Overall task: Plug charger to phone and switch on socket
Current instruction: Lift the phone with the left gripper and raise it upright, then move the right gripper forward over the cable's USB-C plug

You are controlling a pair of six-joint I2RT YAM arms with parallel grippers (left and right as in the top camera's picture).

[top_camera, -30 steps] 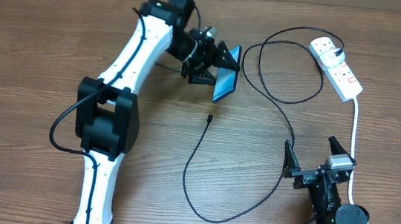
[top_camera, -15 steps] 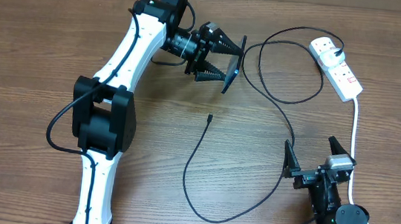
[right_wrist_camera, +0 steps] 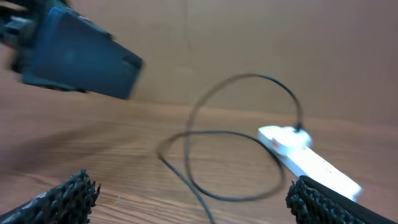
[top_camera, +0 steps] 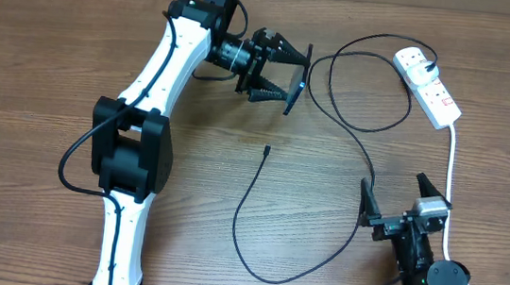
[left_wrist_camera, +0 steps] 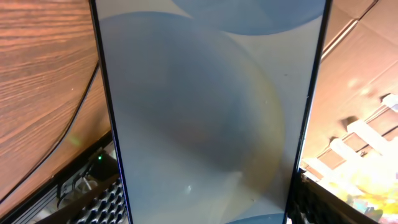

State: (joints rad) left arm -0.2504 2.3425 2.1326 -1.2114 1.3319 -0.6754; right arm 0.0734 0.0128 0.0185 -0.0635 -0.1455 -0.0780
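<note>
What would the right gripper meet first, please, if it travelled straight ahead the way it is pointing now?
Probably nothing on the table; the right gripper is open and points over it. The white power strip sits to the right of that line, and the held phone up and left. Depth is hard to judge.

Phone [top_camera: 297,79] was edge-on, upper centre. Black charger [top_camera: 247,196] looped across mid-frame, tip free, plugged into white socket [top_camera: 427,85] upper right.

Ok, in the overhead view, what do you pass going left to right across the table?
left gripper holding the phone → charger → right gripper → socket.
</note>
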